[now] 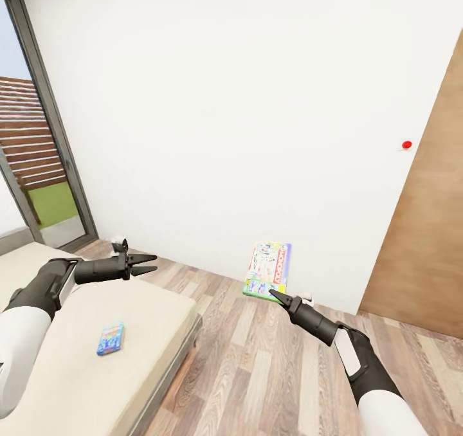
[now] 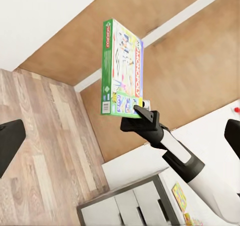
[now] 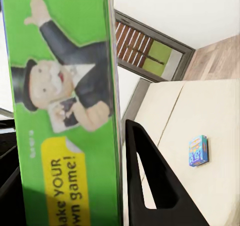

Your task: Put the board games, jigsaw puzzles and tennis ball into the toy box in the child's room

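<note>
right gripper (image 1: 278,294) clamping Monopoly box (image 1: 268,269), left gripper (image 1: 149,264) spread

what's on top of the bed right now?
On the bed lies one small blue board game, flat on the bare mattress; the left claw is open above the bed. The right claw holds the green Monopoly box over the floor. The bed's near end is out of frame.

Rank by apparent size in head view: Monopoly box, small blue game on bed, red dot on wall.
1. Monopoly box, held in the right tool
2. small blue game on the bed
3. red dot
</note>
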`<state>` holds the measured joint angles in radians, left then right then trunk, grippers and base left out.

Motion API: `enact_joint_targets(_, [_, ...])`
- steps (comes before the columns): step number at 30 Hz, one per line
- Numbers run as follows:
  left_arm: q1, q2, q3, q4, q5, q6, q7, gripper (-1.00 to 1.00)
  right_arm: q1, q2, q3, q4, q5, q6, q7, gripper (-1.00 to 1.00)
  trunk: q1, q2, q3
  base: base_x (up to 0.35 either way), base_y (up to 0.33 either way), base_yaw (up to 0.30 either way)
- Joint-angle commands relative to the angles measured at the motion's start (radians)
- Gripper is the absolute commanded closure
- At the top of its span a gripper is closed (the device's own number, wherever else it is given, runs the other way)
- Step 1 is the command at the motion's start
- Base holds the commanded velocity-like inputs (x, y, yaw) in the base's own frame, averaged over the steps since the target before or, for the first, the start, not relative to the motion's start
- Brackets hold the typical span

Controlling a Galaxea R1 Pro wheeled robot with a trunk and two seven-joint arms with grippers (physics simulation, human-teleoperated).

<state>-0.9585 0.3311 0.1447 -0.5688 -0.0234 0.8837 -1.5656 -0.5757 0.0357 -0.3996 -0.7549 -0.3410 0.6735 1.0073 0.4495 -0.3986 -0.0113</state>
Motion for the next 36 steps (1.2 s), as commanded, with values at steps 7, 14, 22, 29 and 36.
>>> enact_joint_targets(7, [0.0,0.0,0.0,0.0,-0.003,0.011,-0.005,-1.0,-0.001,0.001,-0.004,0.0,-0.004,0.008,0.002,1.0,0.001,-0.001,0.005,0.0,0.0,-0.257])
enact_joint_targets(14, [0.0,0.0,0.0,0.0,-0.003,0.011,-0.005,-1.0,-0.001,0.001,-0.005,0.0,-0.004,0.008,0.002,1.0,0.001,-0.001,0.011,0.0,0.0,-0.257])
enact_joint_targets(22, [0.0,0.0,0.0,0.0,-0.002,0.011,-0.005,-1.0,0.0,0.001,-0.005,0.0,-0.004,0.008,0.002,1.0,0.001,-0.001,0.019,0.0,0.0,-0.256])
enact_joint_targets(29, [0.0,0.0,0.0,0.0,-0.003,0.011,-0.005,-1.0,-0.001,0.001,-0.005,0.0,-0.004,0.008,0.002,1.0,0.001,-0.001,0.025,0.0,0.0,-0.256])
enact_joint_targets(36, [0.0,0.0,0.0,0.0,-0.002,0.011,-0.005,-1.0,-0.001,0.0,-0.005,0.0,-0.004,0.008,0.002,1.0,0.001,-0.001,0.031,0.0,0.0,-0.256])
